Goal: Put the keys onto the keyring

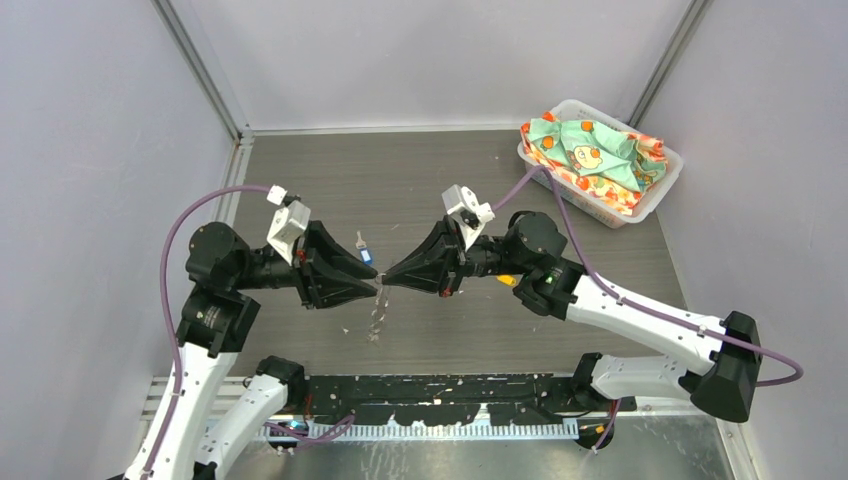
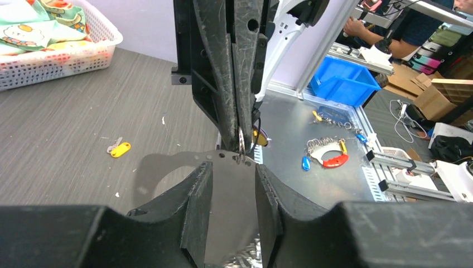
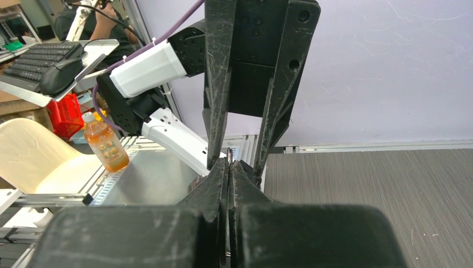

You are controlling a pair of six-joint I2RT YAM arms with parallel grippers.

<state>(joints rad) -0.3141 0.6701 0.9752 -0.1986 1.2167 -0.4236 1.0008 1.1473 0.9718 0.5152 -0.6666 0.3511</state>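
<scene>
The keyring (image 1: 378, 314) is a flat grey plate with a large hole that hangs down from my right gripper's tip, above the table; its lower part shows in the left wrist view (image 2: 245, 258). My right gripper (image 1: 391, 279) is shut on a thin metal ring (image 3: 229, 161) at the plate's top. My left gripper (image 1: 371, 281) is open, with its jaws on either side of the right gripper's tip (image 2: 241, 146). The blue-headed key (image 1: 365, 254) lies just beyond the left fingers. The yellow-headed key (image 1: 507, 281) lies on the table under the right arm, and also shows in the left wrist view (image 2: 119, 149).
A white basket (image 1: 655, 195) of patterned cloth stands at the back right. In the left wrist view, a silver plate beyond the table's near edge carries another bunch of keys with a red tag (image 2: 329, 156). Walls close off both sides.
</scene>
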